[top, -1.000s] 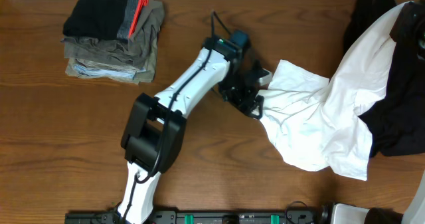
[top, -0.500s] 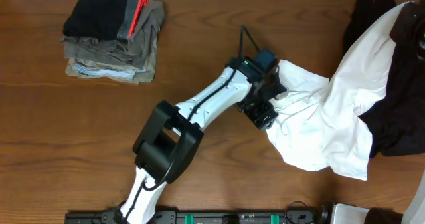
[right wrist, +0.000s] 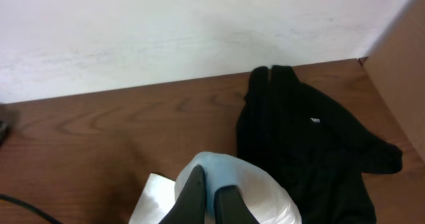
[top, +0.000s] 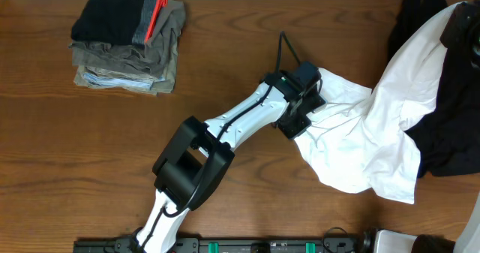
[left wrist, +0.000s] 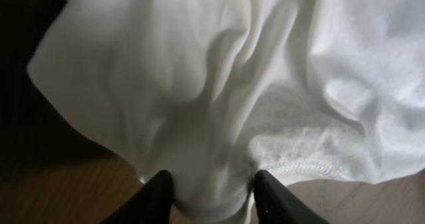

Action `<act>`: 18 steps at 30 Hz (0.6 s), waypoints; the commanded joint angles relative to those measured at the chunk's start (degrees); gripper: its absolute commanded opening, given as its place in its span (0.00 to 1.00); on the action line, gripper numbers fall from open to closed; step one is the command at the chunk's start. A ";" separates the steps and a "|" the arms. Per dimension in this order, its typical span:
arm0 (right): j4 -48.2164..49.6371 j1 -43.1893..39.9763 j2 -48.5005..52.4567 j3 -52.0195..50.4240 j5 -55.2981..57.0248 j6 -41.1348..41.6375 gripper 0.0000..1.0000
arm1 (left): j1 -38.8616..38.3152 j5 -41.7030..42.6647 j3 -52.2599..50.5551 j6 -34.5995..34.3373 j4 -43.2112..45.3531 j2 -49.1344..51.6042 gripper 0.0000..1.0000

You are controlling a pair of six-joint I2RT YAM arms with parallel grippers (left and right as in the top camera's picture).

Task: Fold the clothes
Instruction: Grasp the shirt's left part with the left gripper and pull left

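Observation:
The clothes, a white T-shirt (top: 360, 140), lie crumpled on the right half of the wooden table, and one part rises toward the upper right corner. My left gripper (top: 295, 127) sits at the shirt's left edge. In the left wrist view a bunched fold of the shirt (left wrist: 219, 98) fills the gap between its two dark fingers (left wrist: 161, 191), and the left gripper (left wrist: 211, 183) is closing on it. My right gripper (right wrist: 207, 196) is shut on a raised lump of the same pale fabric (right wrist: 239, 177), held above the table. The print is hidden.
A stack of folded olive, grey and black garments (top: 127, 43) sits at the back left. A black garment (top: 450, 133) lies at the right edge, partly under the shirt, and shows again in the right wrist view (right wrist: 312, 144). A white wall (right wrist: 199, 24) borders the table's far edge.
My left arm has swung right onto the shirt's left edge. Its jaws have narrowed around a fold of fabric. The right gripper has kept its hold.

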 commanded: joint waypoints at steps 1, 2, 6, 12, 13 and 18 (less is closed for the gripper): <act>-0.20 -0.44 -0.07 0.33 0.13 -1.09 0.01 | 0.04 -0.98 -2.14 -0.48 0.70 0.31 0.32; -0.20 -0.44 -0.07 0.33 0.13 -1.09 0.01 | 0.15 -1.18 -2.58 -0.48 1.20 0.31 0.26; -0.26 -0.44 -0.07 0.33 0.13 -1.09 0.01 | 0.83 -4.42 -2.89 -0.59 1.75 0.31 0.06; -0.26 -0.44 -0.07 0.33 0.13 -1.09 0.01 | 6.73 -19.02 -2.75 -4.13 1.36 0.28 0.06; -0.26 -0.44 -0.07 0.33 0.13 -1.09 0.01 | 8.44 -20.79 -2.75 -4.15 1.25 0.28 0.06; -0.24 -0.42 -0.07 0.33 -0.11 -1.07 0.01 | 17.59 -22.60 -2.75 -4.11 2.01 0.31 0.06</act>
